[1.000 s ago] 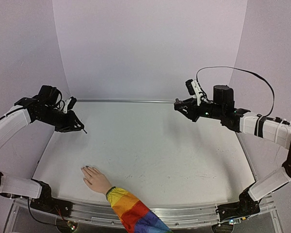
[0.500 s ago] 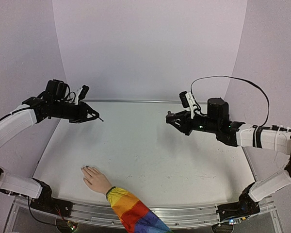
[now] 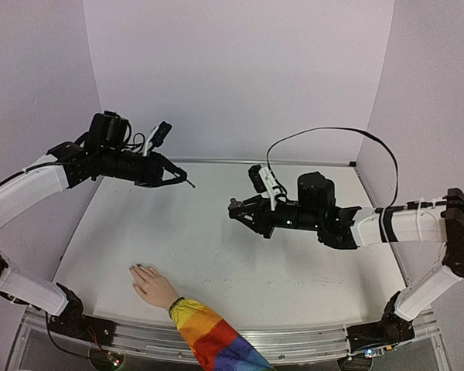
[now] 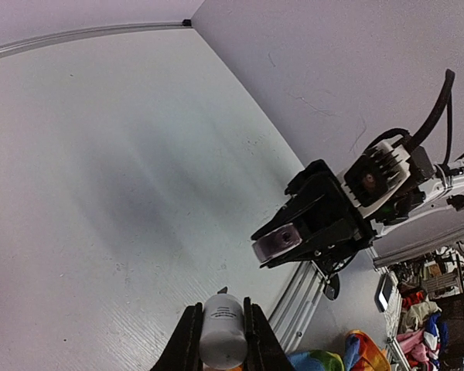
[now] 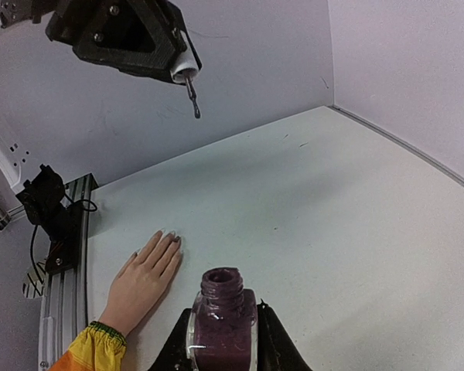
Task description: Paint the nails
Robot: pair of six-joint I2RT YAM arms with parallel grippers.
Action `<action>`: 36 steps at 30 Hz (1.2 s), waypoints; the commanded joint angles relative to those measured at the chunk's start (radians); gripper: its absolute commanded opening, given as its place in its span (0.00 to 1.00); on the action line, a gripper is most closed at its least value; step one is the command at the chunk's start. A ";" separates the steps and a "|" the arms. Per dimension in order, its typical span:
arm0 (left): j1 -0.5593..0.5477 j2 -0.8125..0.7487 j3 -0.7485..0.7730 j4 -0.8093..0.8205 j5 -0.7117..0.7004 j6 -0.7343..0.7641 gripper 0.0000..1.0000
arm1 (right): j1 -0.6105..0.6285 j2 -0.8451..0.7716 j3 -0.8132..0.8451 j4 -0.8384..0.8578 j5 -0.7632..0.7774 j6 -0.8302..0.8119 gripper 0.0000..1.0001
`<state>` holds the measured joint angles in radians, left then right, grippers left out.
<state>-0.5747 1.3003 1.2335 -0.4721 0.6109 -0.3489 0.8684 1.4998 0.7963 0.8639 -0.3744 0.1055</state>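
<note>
obs: left gripper (image 3: 170, 176) pinching white-capped brush (image 4: 223, 336), tip pointing right | right gripper (image 3: 243, 211) clamped on open purple glass bottle (image 5: 223, 313) | nails (image 3: 139, 268) on pale beige hand (image 3: 155, 287), lower left of frame, fingers aimed upper left, below left gripper, the nearer arm

small print on white cap (image 4: 223, 328), too blurred to read

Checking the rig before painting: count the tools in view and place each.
2. The left tool, above the table's far left, grips the white brush cap. The right tool, mid-table, grips the open polish bottle. None seems hidden.
</note>
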 commanded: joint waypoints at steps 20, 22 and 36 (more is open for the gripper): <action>-0.115 0.088 0.136 0.046 0.106 -0.006 0.00 | 0.084 0.112 0.141 0.137 0.015 -0.021 0.00; -0.117 0.091 0.135 0.046 0.105 -0.004 0.00 | 0.085 0.112 0.142 0.141 0.016 -0.022 0.00; -0.129 0.101 0.121 0.038 0.097 0.010 0.00 | 0.095 0.107 0.137 0.176 0.049 -0.024 0.00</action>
<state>-0.6979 1.3968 1.3090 -0.4652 0.7044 -0.3637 0.9546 1.6184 0.8837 0.9436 -0.3420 0.0929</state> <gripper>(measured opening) 0.148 0.218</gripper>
